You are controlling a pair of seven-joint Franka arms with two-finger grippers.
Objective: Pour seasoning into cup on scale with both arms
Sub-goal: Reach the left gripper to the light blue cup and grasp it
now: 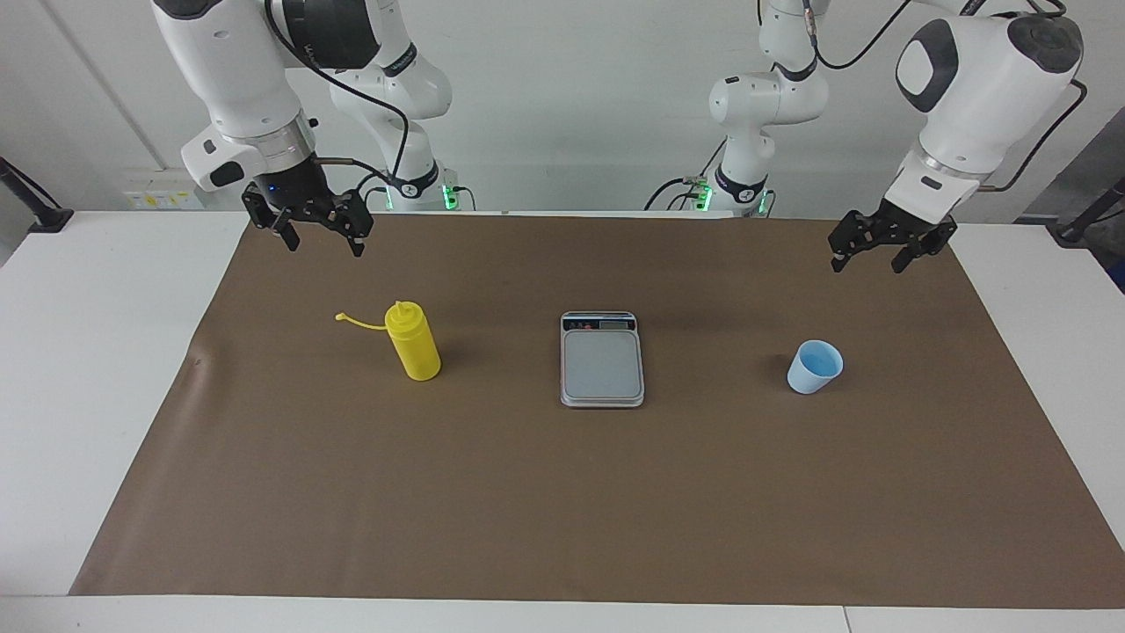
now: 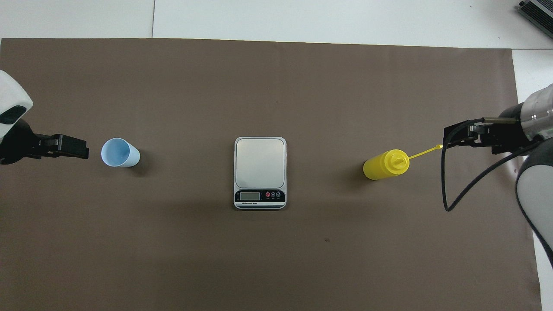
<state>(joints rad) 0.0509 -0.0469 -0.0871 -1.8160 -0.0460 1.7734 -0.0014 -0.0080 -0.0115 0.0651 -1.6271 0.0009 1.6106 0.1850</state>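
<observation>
The yellow seasoning bottle (image 1: 414,350) (image 2: 383,165) stands upright on the brown mat toward the right arm's end, with its cap strap sticking out sideways. The silver-grey scale (image 1: 602,362) (image 2: 260,163) lies in the middle of the mat with nothing on it, its display edge nearer to the robots. The light-blue cup (image 1: 815,367) (image 2: 119,152) stands upright on the mat toward the left arm's end. My right gripper (image 1: 321,239) (image 2: 453,136) hangs open and empty in the air over the mat near the bottle. My left gripper (image 1: 872,255) (image 2: 82,149) hangs open and empty over the mat near the cup.
The brown mat (image 1: 562,492) covers most of the white table (image 1: 97,352). A black cable (image 2: 466,190) loops from the right arm's wrist.
</observation>
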